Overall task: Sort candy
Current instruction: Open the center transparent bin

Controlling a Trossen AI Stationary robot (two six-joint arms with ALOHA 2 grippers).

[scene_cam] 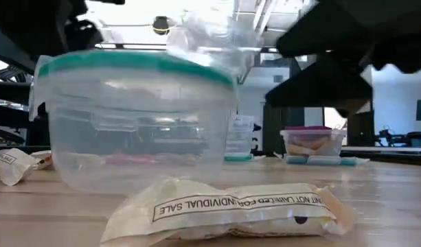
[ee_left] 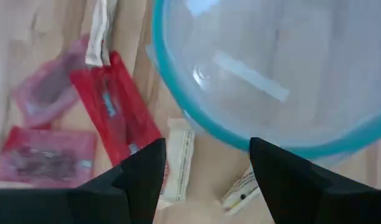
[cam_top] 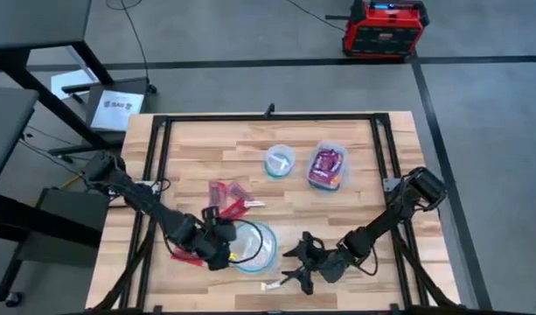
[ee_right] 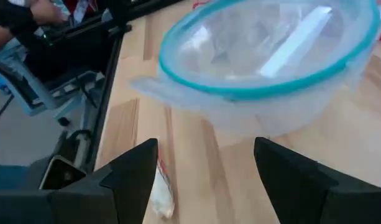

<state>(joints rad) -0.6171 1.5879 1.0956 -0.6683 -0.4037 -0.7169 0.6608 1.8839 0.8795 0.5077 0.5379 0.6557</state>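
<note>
Here left gripper jaws wide, empty, over white candy.

The round tub is showing clear with a teal rim. Red packets are lying on pale striped wood. A cream sweet is carrying black print. The far box is holding what looks purple and red.

On the pale wooden slat counter, the large clear teal-rimmed round tub sits near the front edge. Flat red candy packets lie behind and left of it. Farther back stand a small clear round container and, to its right, a clear rectangular container.
</note>
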